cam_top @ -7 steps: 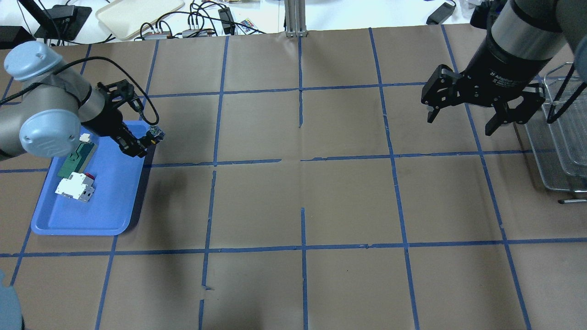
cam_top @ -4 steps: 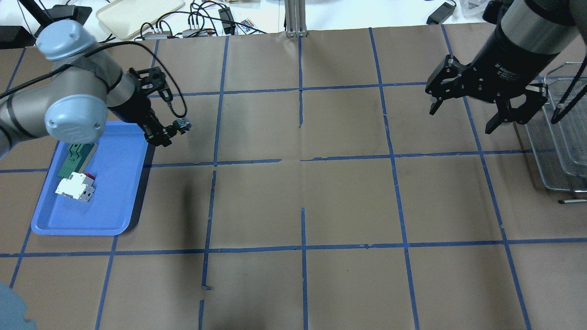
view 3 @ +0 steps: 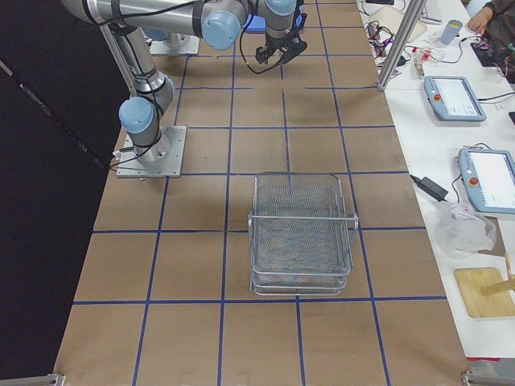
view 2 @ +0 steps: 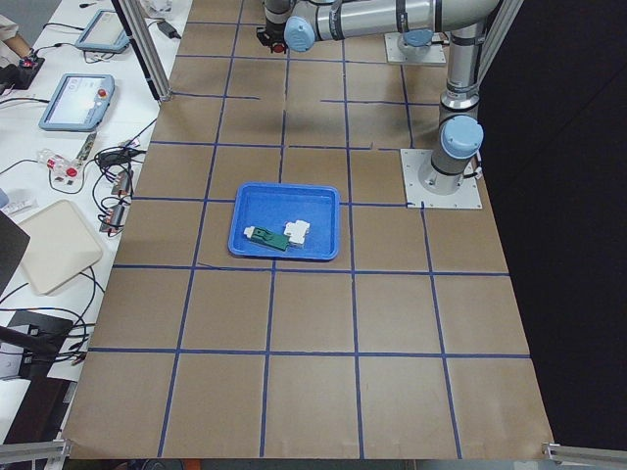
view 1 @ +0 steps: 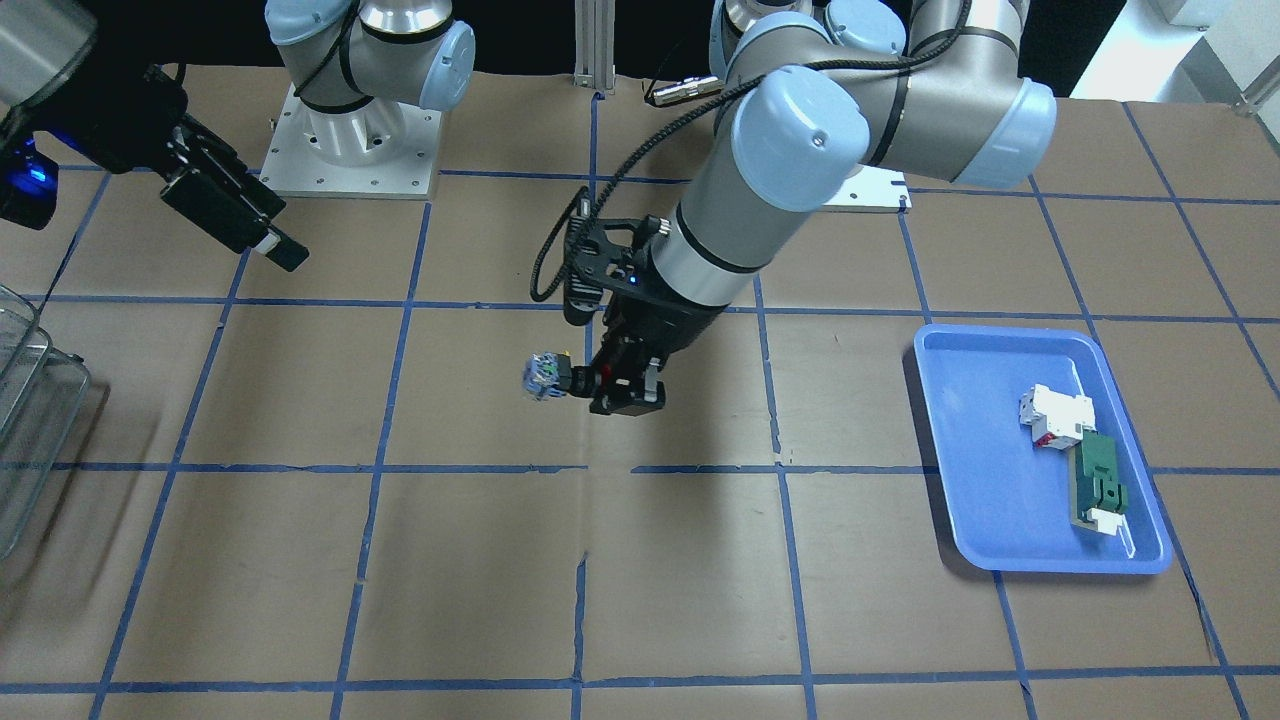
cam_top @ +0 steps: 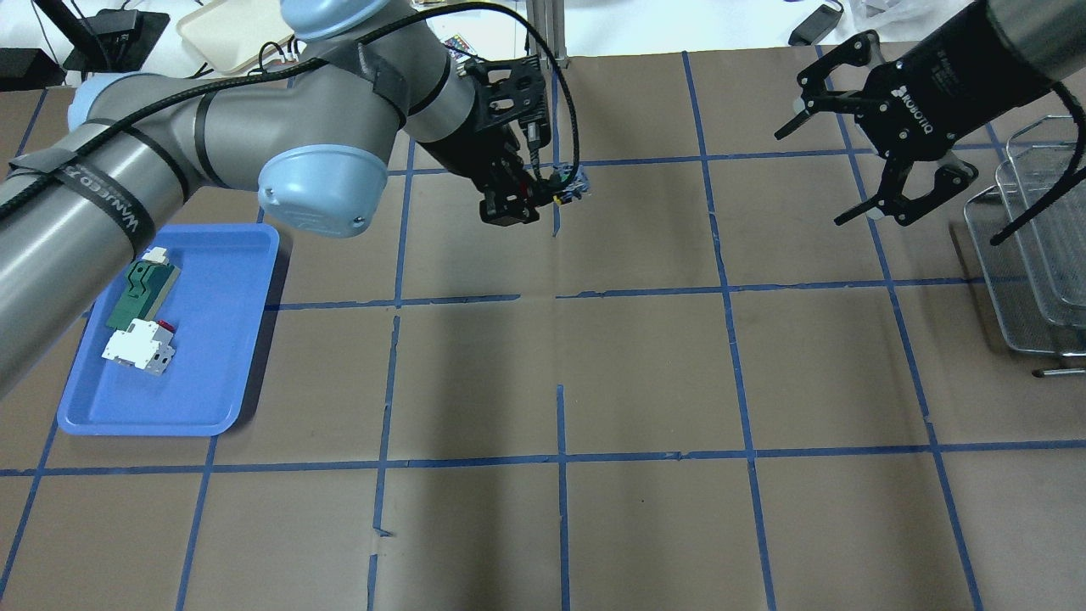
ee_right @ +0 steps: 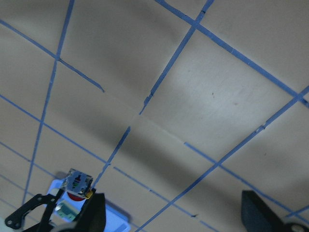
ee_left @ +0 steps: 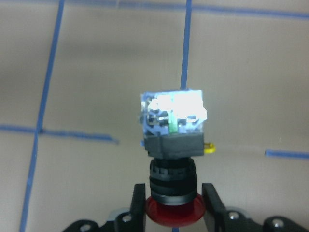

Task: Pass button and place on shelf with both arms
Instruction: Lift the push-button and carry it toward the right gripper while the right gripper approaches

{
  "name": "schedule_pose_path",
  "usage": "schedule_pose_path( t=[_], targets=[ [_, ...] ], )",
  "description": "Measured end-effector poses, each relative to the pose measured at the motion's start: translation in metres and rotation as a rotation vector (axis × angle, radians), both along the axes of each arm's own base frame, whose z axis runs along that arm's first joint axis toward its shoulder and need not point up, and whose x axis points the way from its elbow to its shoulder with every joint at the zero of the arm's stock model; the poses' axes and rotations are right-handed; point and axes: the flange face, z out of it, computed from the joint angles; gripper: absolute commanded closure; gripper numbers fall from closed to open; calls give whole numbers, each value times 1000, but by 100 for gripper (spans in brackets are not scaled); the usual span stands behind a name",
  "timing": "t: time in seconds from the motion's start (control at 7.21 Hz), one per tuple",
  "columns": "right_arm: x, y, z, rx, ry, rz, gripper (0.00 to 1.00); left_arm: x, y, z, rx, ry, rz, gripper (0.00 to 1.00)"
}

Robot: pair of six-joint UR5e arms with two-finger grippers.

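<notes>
My left gripper [cam_top: 547,193] is shut on the red cap of the button [cam_top: 573,184] and holds it in the air over the far middle of the table, with the blue-green base pointing toward my right side. The left wrist view shows the button [ee_left: 171,140] upright between the fingers [ee_left: 137,203]. In the front-facing view the button [view 1: 545,377] sticks out from my left gripper [view 1: 585,385]. My right gripper [cam_top: 810,178] is open and empty, well apart from the button and facing it. The wire shelf [cam_top: 1035,255] stands at the table's right edge.
A blue tray [cam_top: 212,373] at the left holds a white breaker [cam_top: 140,348] and a flat green-and-white part [cam_top: 140,293]. Brown paper with blue tape lines covers the table. The shelf also shows in the right-side view [view 3: 302,233].
My left arm has carried the button from beside the blue tray rightward to the far middle of the table. My right gripper has turned and shifted slightly, still open.
</notes>
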Motion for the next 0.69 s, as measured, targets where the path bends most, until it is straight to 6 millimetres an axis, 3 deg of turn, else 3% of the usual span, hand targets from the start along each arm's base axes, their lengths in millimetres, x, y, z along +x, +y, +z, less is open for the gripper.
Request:
schedule_pose_path(
  t=[0.28,0.69],
  targets=[
    [-22,-5,-6,81,-114,-136,0,-41,8,22,-71,62,-51,100],
    [-17,-8,-6,114,-249,-223,0,-81,23,36,-140,115,-86,100]
  ],
)
